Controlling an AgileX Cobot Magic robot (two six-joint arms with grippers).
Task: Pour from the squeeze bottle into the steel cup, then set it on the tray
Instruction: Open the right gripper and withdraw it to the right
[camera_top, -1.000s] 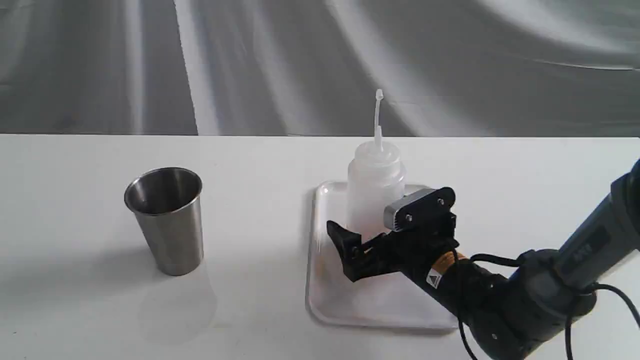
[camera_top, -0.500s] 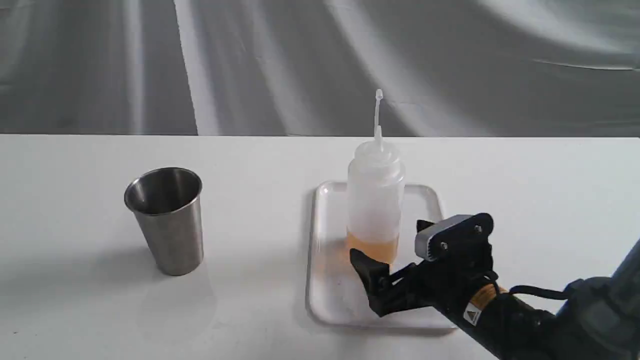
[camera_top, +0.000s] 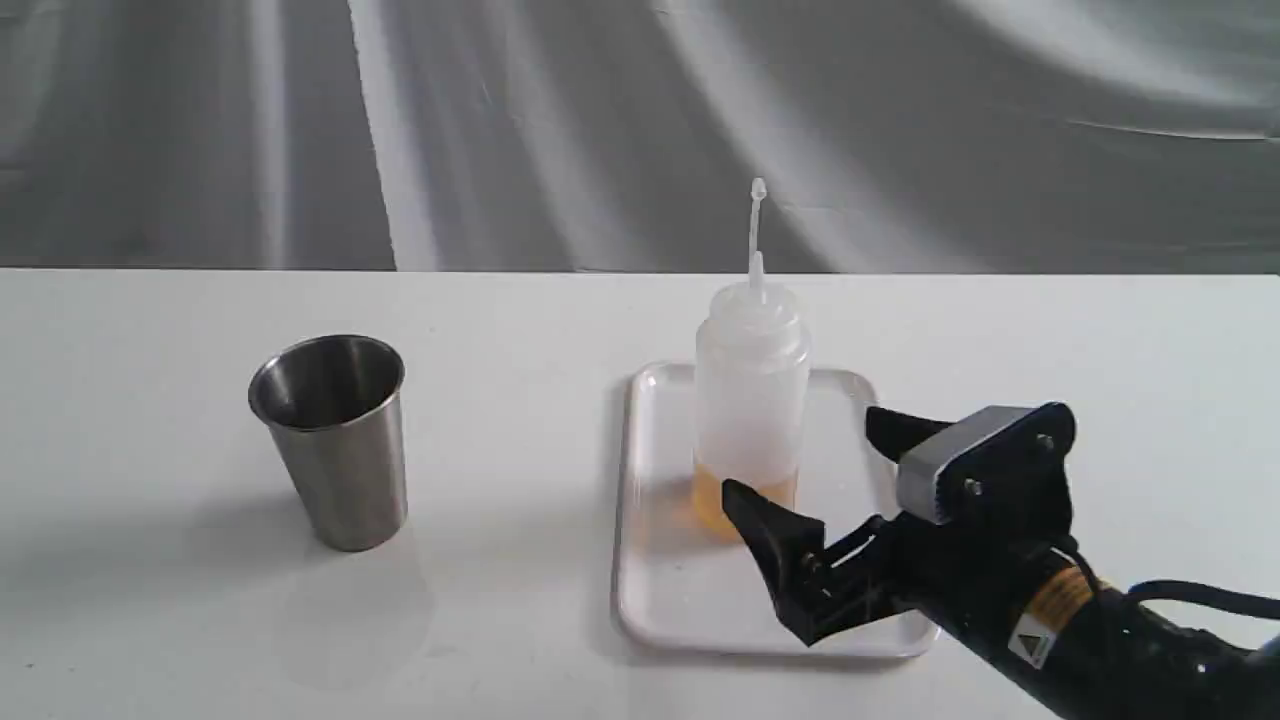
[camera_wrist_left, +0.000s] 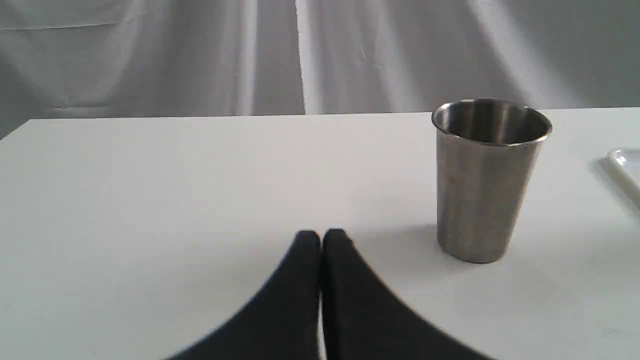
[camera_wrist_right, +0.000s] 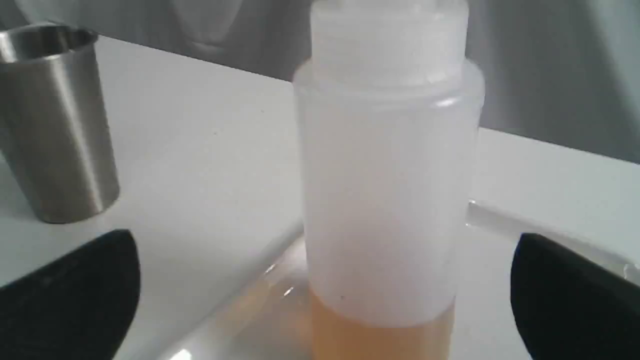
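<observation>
The squeeze bottle (camera_top: 750, 400) stands upright on the white tray (camera_top: 680, 600), toward the tray's far half, with its long thin nozzle pointing straight up. Its translucent whitish body holds only a shallow band of amber-orange liquid at the bottom; above that band the cylinder looks cloudy and unfilled. A faint orange tinge lies on the tray floor just beside the bottle's base, and it is not possible to tell whether that is liquid or only colour cast through the plastic. The steel cup (camera_top: 335, 440) stands upright on the white table (camera_top: 500, 330), well apart from the tray on the exterior view's left, its wider rim facing up; the inside looks dark, and whether anything is in it cannot be told. The right gripper (camera_top: 808, 455) hangs low over the tray's near right part with its jaws spread wide and nothing between them. In the right wrist view its black fingers (camera_wrist_right: 75, 290) sit at either edge, with the bottle ahead between them and clear gaps on both sides. The left gripper (camera_wrist_left: 321, 235) hovers above bare table near the cup, its jaws pressed together on nothing.
</observation>
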